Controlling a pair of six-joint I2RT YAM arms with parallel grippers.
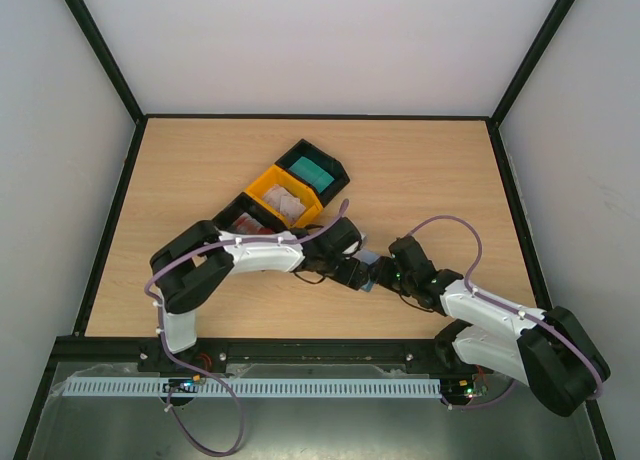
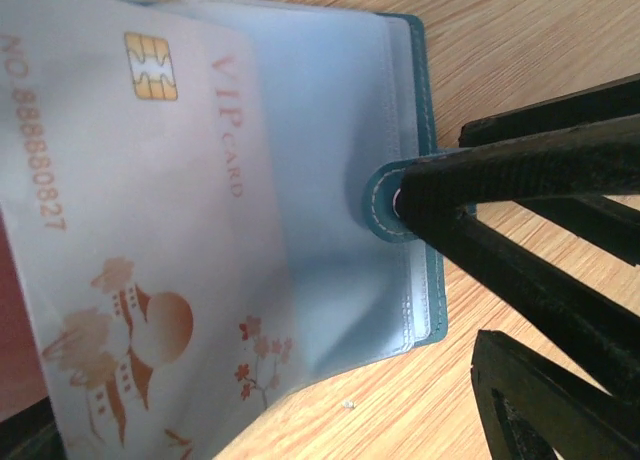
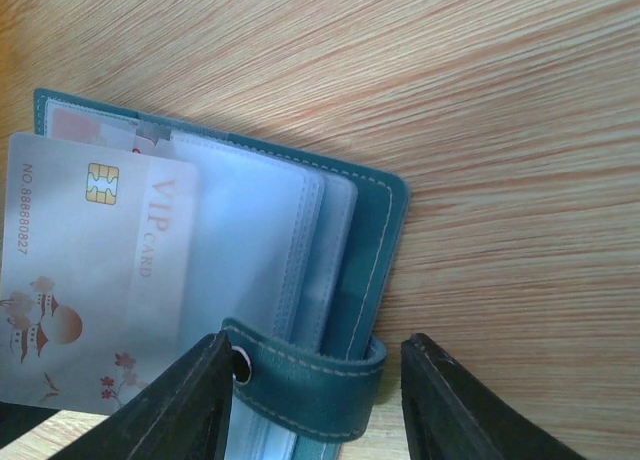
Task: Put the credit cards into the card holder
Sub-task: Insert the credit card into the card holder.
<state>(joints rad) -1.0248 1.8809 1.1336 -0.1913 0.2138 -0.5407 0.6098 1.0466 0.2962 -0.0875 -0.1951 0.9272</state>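
The slate-blue card holder (image 1: 368, 261) lies open on the table between my two grippers; its clear sleeves show in the right wrist view (image 3: 300, 230). A white VIP credit card (image 2: 150, 230) with red printing is slid partway into a sleeve, its free end raised toward my left gripper (image 1: 352, 270), which is open; one left finger is mostly hidden behind the card. My right gripper (image 3: 320, 390) is open, its fingers (image 3: 195, 405) on either side of the snap tab (image 3: 310, 375), the left finger touching the snap end. Another card's red edge (image 3: 90, 128) shows in a back sleeve.
Three small trays stand in a diagonal row behind the grippers: a black one (image 1: 340, 170) with a teal card stack (image 1: 312, 170), a yellow one (image 1: 262, 185) with white cards, and a black one (image 1: 228, 216) with red-and-white cards. Black rails edge the table.
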